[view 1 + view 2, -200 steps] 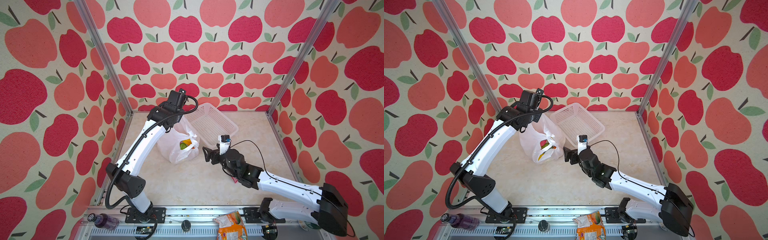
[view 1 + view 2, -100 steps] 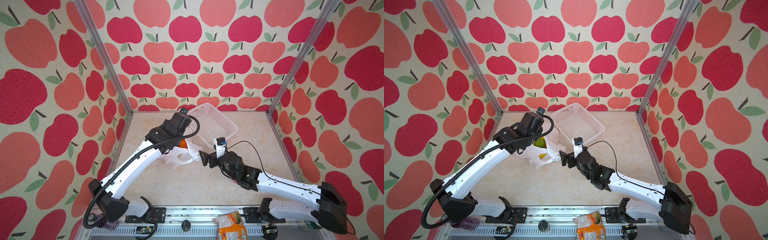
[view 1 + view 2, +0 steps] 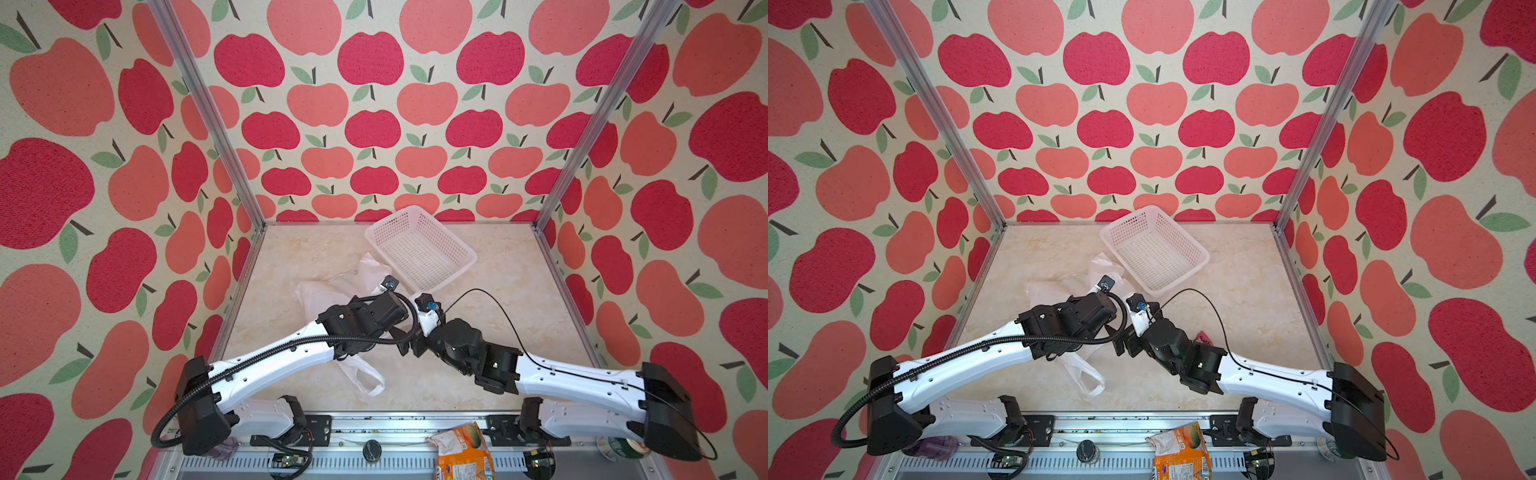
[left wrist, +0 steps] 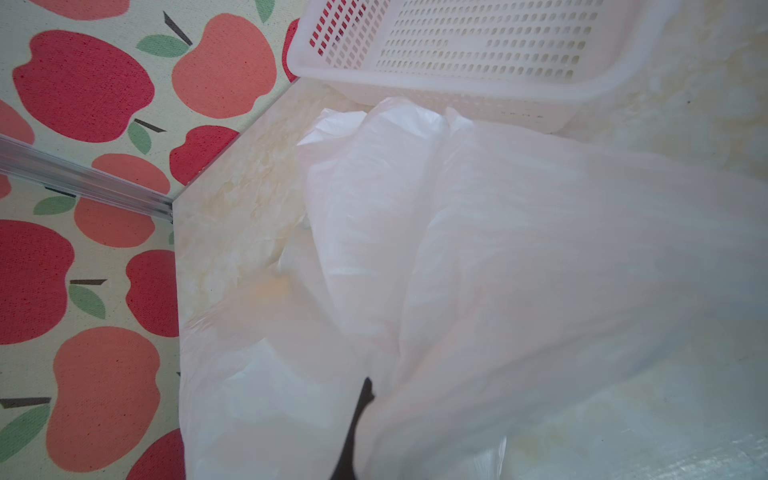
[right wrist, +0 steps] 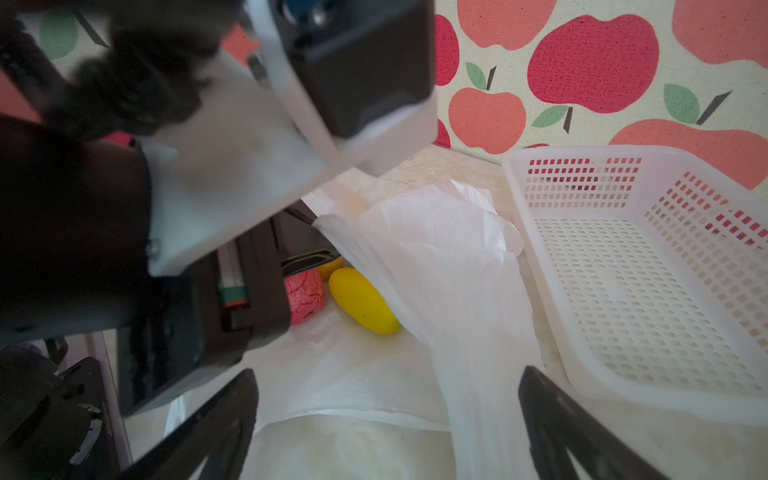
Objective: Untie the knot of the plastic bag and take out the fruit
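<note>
The plastic bag (image 3: pixel 328 291) (image 3: pixel 1054 289) lies slack on the floor in both top views, one loop handle (image 3: pixel 365 378) trailing toward the front. I cannot make out the knot. My left gripper (image 4: pixel 365 388) is shut on a fold of the bag; its fingers (image 5: pixel 309 226) hold the film up in the right wrist view. Under that raised film lie the fruit: a yellow one (image 5: pixel 363 301) and a pinkish-red one (image 5: pixel 303 297). My right gripper (image 5: pixel 388 374) (image 3: pixel 409 344) stands wide open just in front of the bag's mouth, with only bag film between its fingers.
The white perforated basket (image 3: pixel 419 253) (image 3: pixel 1154 249) (image 5: pixel 648 291) stands empty at the back, right beside the bag. An orange snack bag (image 3: pixel 461 455) lies on the front rail. The two wrists are close together mid-floor, in front of the basket.
My left arm has swung down and forward from the back left, still gripping the bag. The bag has gone from hanging full to slack on the floor. The right gripper stays open.
</note>
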`<state>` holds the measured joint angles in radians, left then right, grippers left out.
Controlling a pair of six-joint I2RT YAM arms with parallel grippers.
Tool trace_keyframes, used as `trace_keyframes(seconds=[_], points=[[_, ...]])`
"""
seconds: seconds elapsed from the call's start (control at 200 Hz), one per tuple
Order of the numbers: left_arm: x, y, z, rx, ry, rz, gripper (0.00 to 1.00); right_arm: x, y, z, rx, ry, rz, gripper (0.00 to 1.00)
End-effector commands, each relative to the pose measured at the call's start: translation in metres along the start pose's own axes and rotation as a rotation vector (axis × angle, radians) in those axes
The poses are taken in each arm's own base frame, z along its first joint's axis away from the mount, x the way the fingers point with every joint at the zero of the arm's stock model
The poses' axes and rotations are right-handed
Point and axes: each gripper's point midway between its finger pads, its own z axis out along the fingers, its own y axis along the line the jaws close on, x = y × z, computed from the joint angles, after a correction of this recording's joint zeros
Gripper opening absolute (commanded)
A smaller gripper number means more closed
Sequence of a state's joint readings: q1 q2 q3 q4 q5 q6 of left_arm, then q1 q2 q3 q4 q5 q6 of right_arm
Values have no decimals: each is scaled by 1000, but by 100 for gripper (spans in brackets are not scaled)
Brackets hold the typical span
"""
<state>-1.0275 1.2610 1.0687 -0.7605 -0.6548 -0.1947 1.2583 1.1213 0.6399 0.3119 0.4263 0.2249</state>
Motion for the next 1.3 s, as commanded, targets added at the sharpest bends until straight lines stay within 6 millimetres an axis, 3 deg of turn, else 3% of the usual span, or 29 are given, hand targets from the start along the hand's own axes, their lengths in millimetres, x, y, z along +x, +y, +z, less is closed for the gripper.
trace_keyframes(seconds=[0.0, 0.155, 0.23, 0.375, 0.51, 0.565, 0.72, 0.84, 0.93, 1.096, 1.296], points=[[-6, -1, 4, 7, -74, -117, 0, 25, -9, -3, 31, 2, -64, 99], [-17, 7, -6, 5, -121, -164, 0, 49, -42, -4, 197, 29, -59, 99], [-24, 11, -10, 15, -166, -169, 1, 51, -45, -5, 210, 27, -58, 98], [-29, 24, -12, 37, -202, -239, 0, 37, -16, -10, 82, -1, -127, 82], [-31, 9, -14, 117, -232, -239, 0, 25, 13, -29, 27, -30, -271, 66], [-33, 12, -21, 130, -262, -251, 0, 26, 23, -35, -5, -40, -305, 61], [-30, 9, -12, 150, -256, -246, 0, 20, 55, -43, -116, -71, -381, 50], [-24, 13, -6, 107, -220, -233, 0, 29, 72, -30, -153, -18, -423, 41], [-21, 16, -2, 95, -209, -242, 0, 35, 73, -13, -104, 2, -411, 33], [-17, 17, -2, 123, -212, -260, 0, 52, 76, 18, -83, 73, -372, 28], [-16, 17, -5, 133, -219, -272, 0, 76, 53, 51, 15, 170, -318, 19]])
